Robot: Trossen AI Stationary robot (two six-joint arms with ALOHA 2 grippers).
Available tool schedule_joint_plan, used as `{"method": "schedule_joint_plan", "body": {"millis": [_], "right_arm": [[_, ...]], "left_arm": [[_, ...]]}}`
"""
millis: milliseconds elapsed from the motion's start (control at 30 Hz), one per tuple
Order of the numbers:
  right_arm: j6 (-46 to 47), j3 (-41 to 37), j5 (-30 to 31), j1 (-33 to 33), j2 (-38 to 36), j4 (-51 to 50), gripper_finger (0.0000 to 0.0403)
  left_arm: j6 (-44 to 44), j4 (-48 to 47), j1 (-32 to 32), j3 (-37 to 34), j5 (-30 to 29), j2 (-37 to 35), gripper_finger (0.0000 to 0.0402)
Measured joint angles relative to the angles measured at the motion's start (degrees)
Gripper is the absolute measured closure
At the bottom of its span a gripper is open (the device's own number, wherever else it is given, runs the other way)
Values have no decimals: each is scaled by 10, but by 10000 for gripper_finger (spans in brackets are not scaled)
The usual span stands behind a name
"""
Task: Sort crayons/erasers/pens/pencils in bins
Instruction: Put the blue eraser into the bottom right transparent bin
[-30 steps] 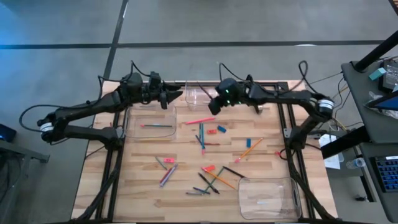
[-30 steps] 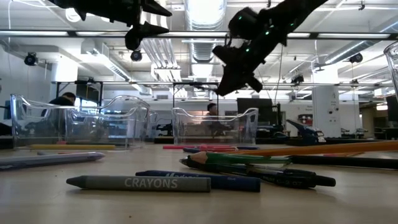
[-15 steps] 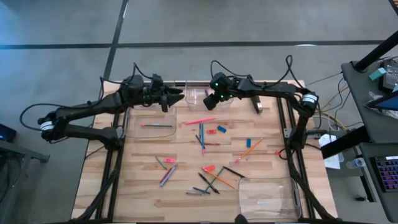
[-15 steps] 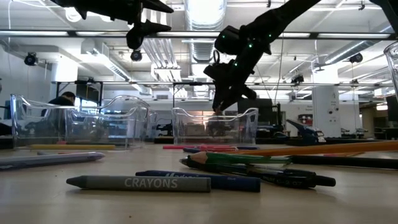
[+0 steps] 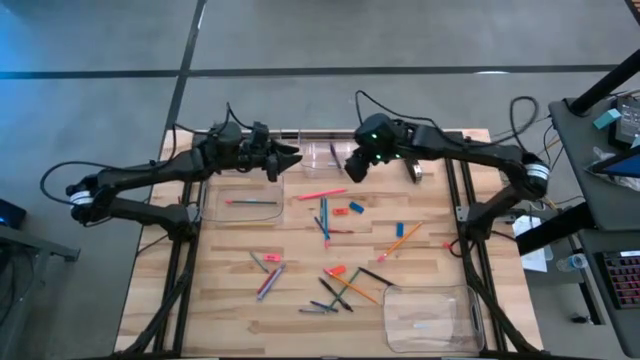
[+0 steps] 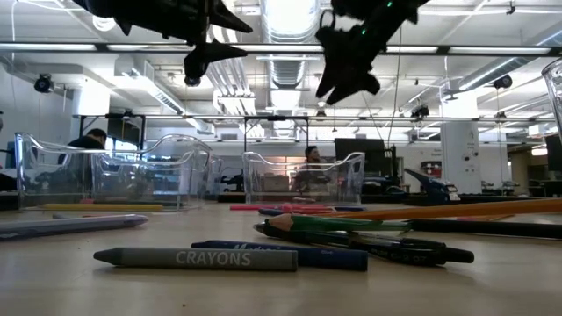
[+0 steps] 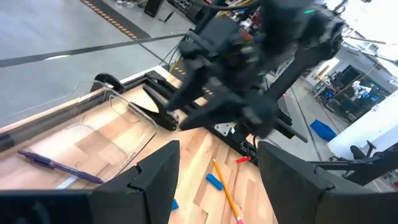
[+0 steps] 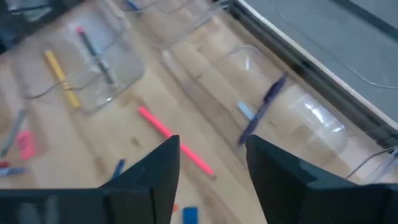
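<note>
While the right claw (image 5: 352,168) is held with its fingers apart and empty above the far middle bin (image 5: 322,153), a purple pen (image 8: 263,109) is seen lying inside that bin. Beside it, the left claw (image 5: 290,158) is held open and empty over the far left bin (image 5: 240,196). Pens, pencils and erasers (image 5: 356,209) are scattered across the table (image 5: 225,285).
</note>
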Motion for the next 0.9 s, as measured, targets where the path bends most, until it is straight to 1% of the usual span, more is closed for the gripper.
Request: {"method": "schedule_joint_plan", "body": {"millis": [100,233,367,533,600,733,900], "right_arm": [[9,-18,0,22,-29,0,238],[31,-47,0,53,-49,0,246],[60,-86,0,80,-49,0,253],[149,-151,1,91,-37,0,261],[168,-179,2,91,-34,5,264],[187,-235,16,91,-33,72,261],[207,-293,16,91,-33,180,255]], "left_arm": [[0,13,-1,0,1,12,201],[0,63,-3,0,3,26,201],[-1,110,-6,0,5,38,201],[-1,116,-12,0,6,40,201],[-1,116,-16,0,6,40,201],[-1,116,-20,0,6,39,201],[-1,116,-20,0,7,39,201]]}}
